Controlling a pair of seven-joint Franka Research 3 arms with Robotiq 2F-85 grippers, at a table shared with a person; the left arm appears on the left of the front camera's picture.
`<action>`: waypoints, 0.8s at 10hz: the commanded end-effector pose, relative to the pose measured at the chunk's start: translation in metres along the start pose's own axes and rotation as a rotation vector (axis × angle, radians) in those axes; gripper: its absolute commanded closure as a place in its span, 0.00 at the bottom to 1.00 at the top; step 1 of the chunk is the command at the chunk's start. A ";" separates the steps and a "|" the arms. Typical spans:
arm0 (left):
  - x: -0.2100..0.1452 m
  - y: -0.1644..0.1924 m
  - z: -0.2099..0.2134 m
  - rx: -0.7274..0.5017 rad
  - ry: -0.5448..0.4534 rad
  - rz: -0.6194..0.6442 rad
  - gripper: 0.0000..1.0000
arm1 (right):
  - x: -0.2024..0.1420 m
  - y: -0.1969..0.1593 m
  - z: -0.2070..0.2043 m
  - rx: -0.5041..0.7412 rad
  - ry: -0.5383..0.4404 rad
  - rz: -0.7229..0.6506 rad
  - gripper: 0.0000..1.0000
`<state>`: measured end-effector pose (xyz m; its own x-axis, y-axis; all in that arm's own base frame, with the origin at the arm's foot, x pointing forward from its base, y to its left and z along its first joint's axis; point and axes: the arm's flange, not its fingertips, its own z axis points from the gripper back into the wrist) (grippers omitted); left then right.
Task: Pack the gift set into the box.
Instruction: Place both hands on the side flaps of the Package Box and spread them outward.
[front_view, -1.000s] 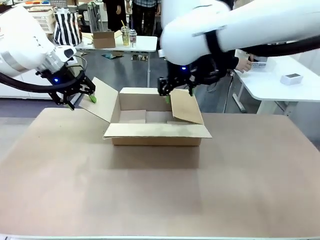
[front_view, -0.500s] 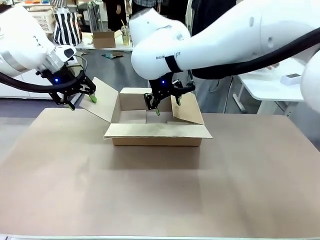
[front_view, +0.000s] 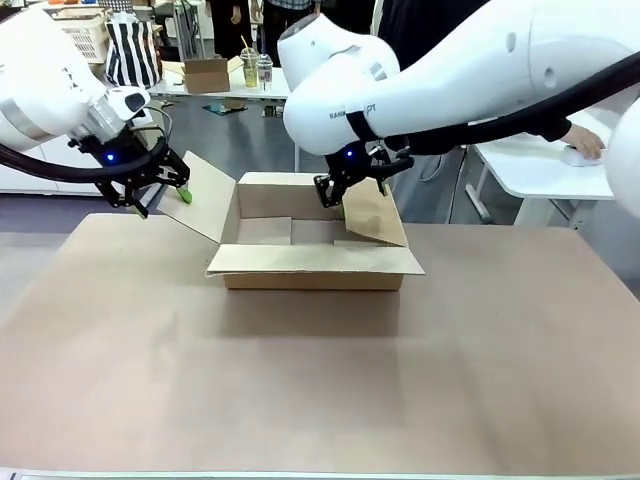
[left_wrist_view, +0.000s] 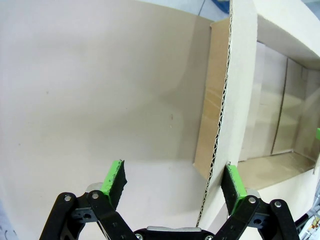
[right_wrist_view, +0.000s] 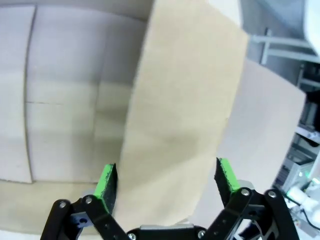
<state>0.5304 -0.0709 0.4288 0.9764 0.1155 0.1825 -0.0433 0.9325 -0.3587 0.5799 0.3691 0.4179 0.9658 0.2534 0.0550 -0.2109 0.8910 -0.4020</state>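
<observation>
The box (front_view: 312, 262) stands open at the table's back edge, its flaps spread out. My left gripper (front_view: 165, 195) is open at the box's left flap (front_view: 205, 198); in the left wrist view (left_wrist_view: 172, 182) that flap's corrugated edge (left_wrist_view: 220, 140) runs between the fingers, close to the right pad (left_wrist_view: 233, 181). My right gripper (front_view: 345, 190) is open astride the upright right flap (front_view: 374, 215); the right wrist view (right_wrist_view: 165, 182) has this flap (right_wrist_view: 185, 100) between both green pads. The box's inside (right_wrist_view: 60, 90) looks bare. The gift set is hidden.
A person's hand (front_view: 584, 140) rests over a small pale item on the white side table (front_view: 540, 170) at the far right. Another white table (front_view: 240, 85) behind carries a small brown box and cups. The brown tabletop (front_view: 320, 380) stretches wide in front of the box.
My right gripper has moved down and sideways, at the right flap. The person's hand has come over the side table. My left gripper holds its place.
</observation>
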 end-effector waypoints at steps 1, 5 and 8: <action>-0.002 -0.001 0.002 0.020 -0.008 0.010 0.00 | -0.026 -0.031 0.010 -0.015 -0.010 -0.082 0.00; -0.002 -0.001 0.002 0.020 -0.008 0.010 0.00 | -0.049 -0.081 0.014 0.008 0.009 -0.158 0.00; -0.002 -0.001 0.002 0.020 -0.008 0.010 0.00 | -0.034 -0.086 0.022 0.002 0.012 -0.130 0.00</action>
<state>0.5302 -0.0712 0.4291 0.9764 0.1151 0.1830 -0.0427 0.9325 -0.3587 0.5526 0.2889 0.4768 0.9877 0.1188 0.1013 -0.0780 0.9377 -0.3387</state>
